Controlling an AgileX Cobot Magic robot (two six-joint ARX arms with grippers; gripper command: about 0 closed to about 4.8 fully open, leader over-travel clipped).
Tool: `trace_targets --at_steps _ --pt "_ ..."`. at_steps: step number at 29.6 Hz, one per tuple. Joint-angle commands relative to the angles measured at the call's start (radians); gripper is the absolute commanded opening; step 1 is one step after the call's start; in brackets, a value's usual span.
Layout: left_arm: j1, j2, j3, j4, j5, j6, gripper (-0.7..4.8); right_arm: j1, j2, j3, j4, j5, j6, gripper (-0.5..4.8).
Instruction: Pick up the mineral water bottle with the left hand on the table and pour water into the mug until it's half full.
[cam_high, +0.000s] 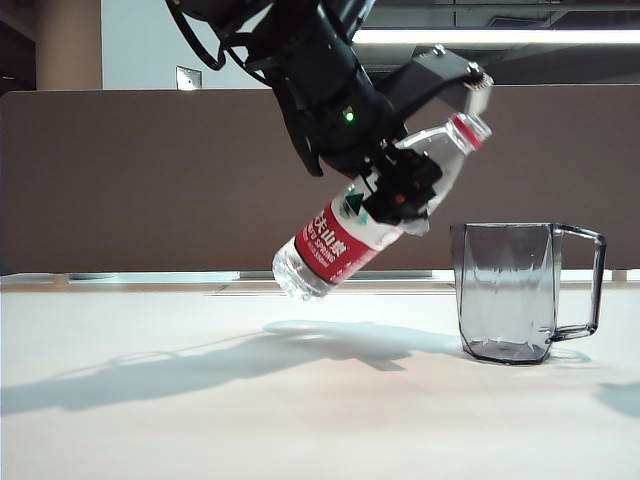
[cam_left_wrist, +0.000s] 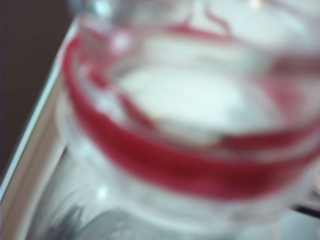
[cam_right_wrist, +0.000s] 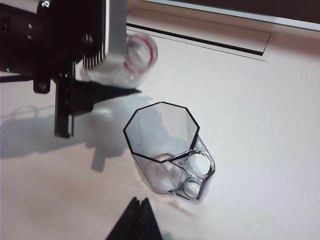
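Note:
My left gripper is shut on the mineral water bottle and holds it in the air above the table. The bottle is tilted, base low at the left, red-ringed mouth high at the right, pointing towards the mug. The mug stands upright on the table, handle to the right, and looks empty. In the left wrist view the blurred bottle fills the picture and hides the jaws. The right wrist view shows the bottle's open mouth just short of the mug. My right gripper hangs shut beside the mug's handle.
A brown partition runs behind the table's far edge. A long dark slot lies in the tabletop near that edge. The arm and bottle cast a wide shadow on the table left of the mug.

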Motion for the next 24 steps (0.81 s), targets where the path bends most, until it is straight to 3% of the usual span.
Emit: trace_targets --at_steps 1,6,10,17,24 --pt "-0.012 -0.001 0.012 0.039 -0.013 0.043 2.76 0.0 -0.001 0.008 0.019 -0.004 -0.004 -0.02" --pt "-0.016 0.005 0.012 0.034 -0.047 0.058 2.76 0.0 -0.001 0.008 0.019 -0.004 -0.004 -0.02" --pt "-0.022 0.005 0.012 0.033 -0.099 0.148 2.76 0.0 -0.001 0.008 0.021 -0.003 -0.004 -0.02" --pt "-0.022 0.005 0.012 0.034 -0.117 0.222 2.76 0.0 -0.001 0.008 0.022 -0.004 -0.004 -0.02" --pt "-0.023 0.005 0.015 0.063 -0.164 0.246 2.76 0.0 -0.001 0.008 0.022 -0.003 -0.004 -0.02"
